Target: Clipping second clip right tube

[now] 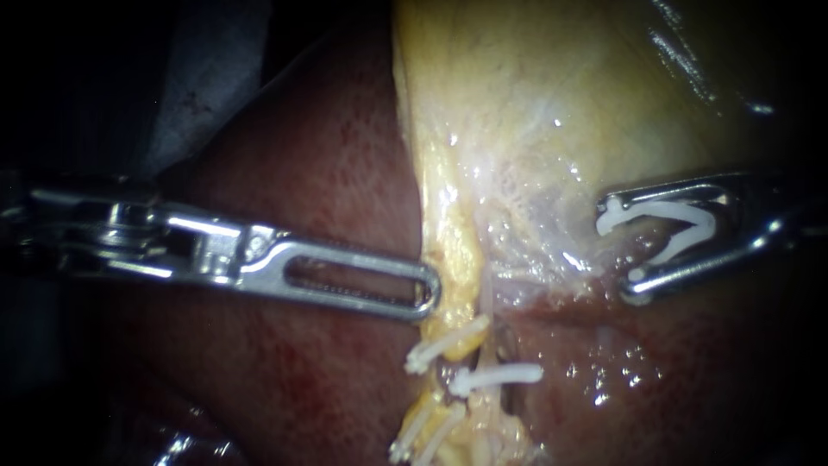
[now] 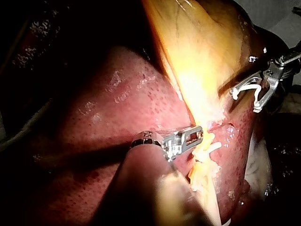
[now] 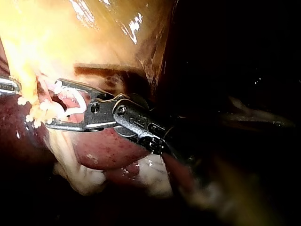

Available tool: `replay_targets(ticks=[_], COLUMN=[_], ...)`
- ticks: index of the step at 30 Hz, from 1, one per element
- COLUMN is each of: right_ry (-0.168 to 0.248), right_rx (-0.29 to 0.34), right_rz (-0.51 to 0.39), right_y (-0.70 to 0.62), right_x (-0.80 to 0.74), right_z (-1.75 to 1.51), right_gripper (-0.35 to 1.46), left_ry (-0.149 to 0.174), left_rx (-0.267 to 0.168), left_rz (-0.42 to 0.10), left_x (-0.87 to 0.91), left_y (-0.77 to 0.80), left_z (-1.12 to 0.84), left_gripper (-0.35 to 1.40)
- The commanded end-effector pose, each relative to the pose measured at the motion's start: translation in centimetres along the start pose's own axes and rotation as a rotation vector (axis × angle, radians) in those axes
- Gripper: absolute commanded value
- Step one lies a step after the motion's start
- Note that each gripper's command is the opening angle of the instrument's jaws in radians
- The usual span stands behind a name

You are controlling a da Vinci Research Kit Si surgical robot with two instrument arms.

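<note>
So from where I'm standing, the right instrument (image 1: pixel 619 252) comes in from the right with its jaws spread wide. There's an open white clip (image 1: pixel 677 250) seated between them, one end hooked at each jaw tip, so both jaws are touching it. It's sitting over the pale glistening tissue at the lower edge of the gallbladder (image 1: pixel 535 103) and isn't around anything. In the endoscope view it's clearly off to the right of the tubes, with a gap in between. The left instrument (image 1: pixel 431 298) lies flat across the dark red liver (image 1: pixel 302 173), and its slotted tip is right up against the yellow fatty strip (image 1: pixel 453 250). I honestly can't tell if it's got hold of that strip or is just pressed on it. Just below that tip a thin pale tube (image 1: pixel 488 302) runs downward, and a closed white clip (image 1: pixel 500 375) crosses it. Another clip (image 1: pixel 448 343) sits angled just to its left on the yellow strip, and two more (image 1: pixel 418 436) are lower down. The right wrist view shows the same open, loaded jaws (image 3: pixel 54 104) pointed at that cluster of clips.
</note>
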Motion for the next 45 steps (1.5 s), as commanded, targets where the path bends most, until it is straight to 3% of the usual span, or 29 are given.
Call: replay_targets(ticks=[1, 9, 19, 28, 45], right_ry=[0.0, 0.0, -0.001, -0.011, -0.033], right_rx=[0.0, 0.0, -0.003, 0.016, 0.046], right_rz=[0.0, 0.0, -0.005, -0.01, 0.082], right_y=[0.0, -0.01, -0.05, -0.11, -0.12], right_x=[0.0, 0.0, -0.07, -0.17, -0.53], right_z=[0.0, 0.01, 0.13, 0.37, 0.84], right_gripper=[0.53, 0.53, 0.52, 0.51, 0.48], left_ry=[0.0, 0.003, -0.004, -0.009, -0.015], left_rx=[0.0, 0.004, 0.008, 0.009, 0.01], left_rz=[0.0, -0.001, -0.013, -0.02, -0.024], left_x=[0.0, -0.02, -0.15, -0.18, -0.16], left_y=[0.0, -0.03, -0.17, -0.28, -0.36], left_z=[0.0, -0.06, -0.54, -0.75, -0.77], left_gripper=[-0.35, -0.35, -0.35, -0.35, -0.35])
